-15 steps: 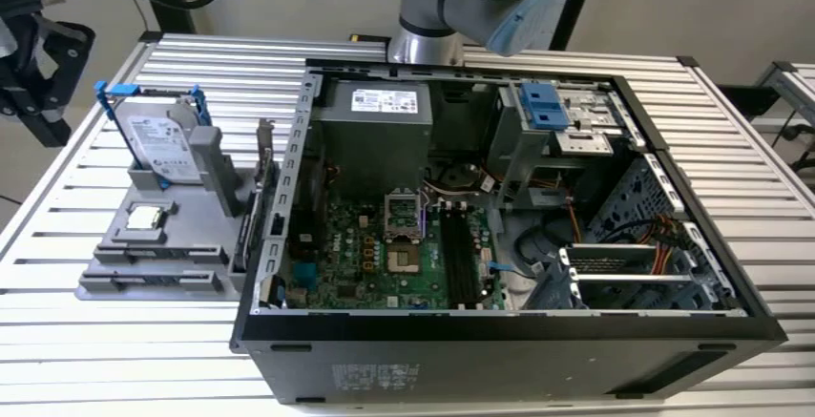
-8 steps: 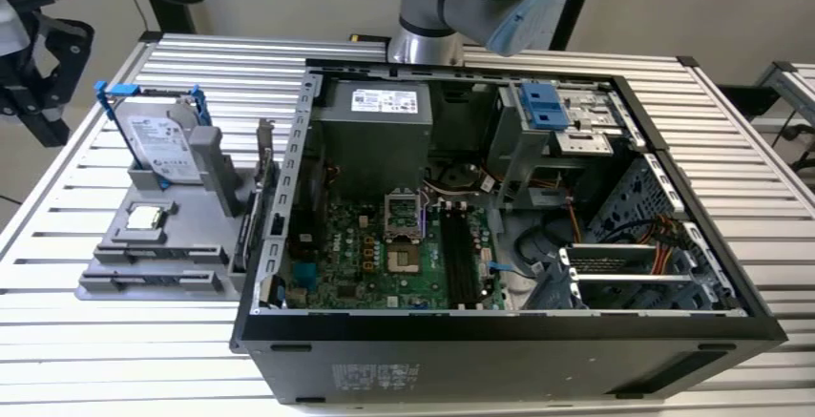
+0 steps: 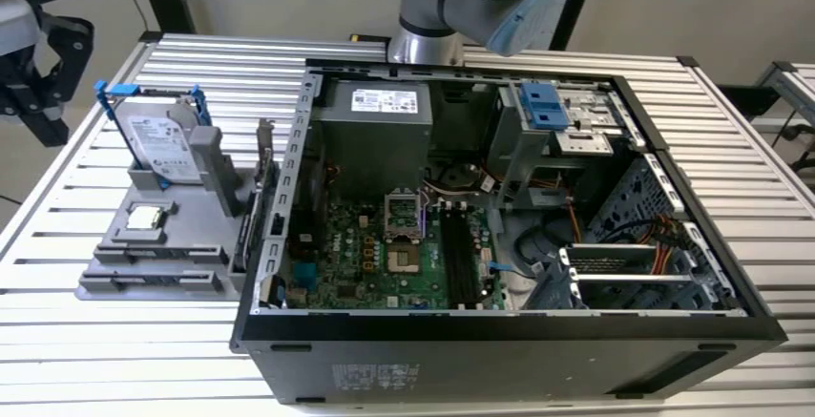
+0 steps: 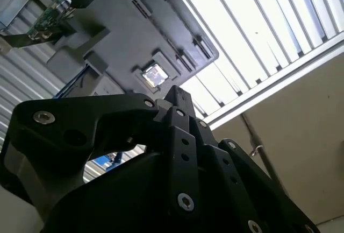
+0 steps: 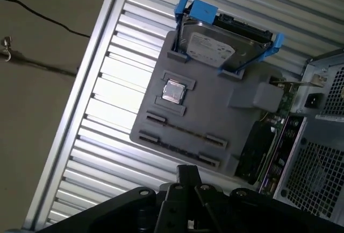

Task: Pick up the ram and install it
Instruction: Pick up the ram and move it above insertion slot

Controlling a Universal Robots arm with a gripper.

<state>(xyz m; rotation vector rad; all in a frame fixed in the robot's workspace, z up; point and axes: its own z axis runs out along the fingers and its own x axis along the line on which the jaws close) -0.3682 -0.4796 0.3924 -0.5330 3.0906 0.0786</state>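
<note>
With the gripper (image 5: 188, 169) pressed together and empty near the grey tray (image 5: 215, 109), the thin ram (image 5: 183, 130) slotted in it could be struck instead of grasped.

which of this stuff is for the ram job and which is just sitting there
For the job: ram stick in the grey tray; pincer; open computer case with its motherboard.

Just lying about: hard drive; processor chip; expansion card beside the tray.
</note>
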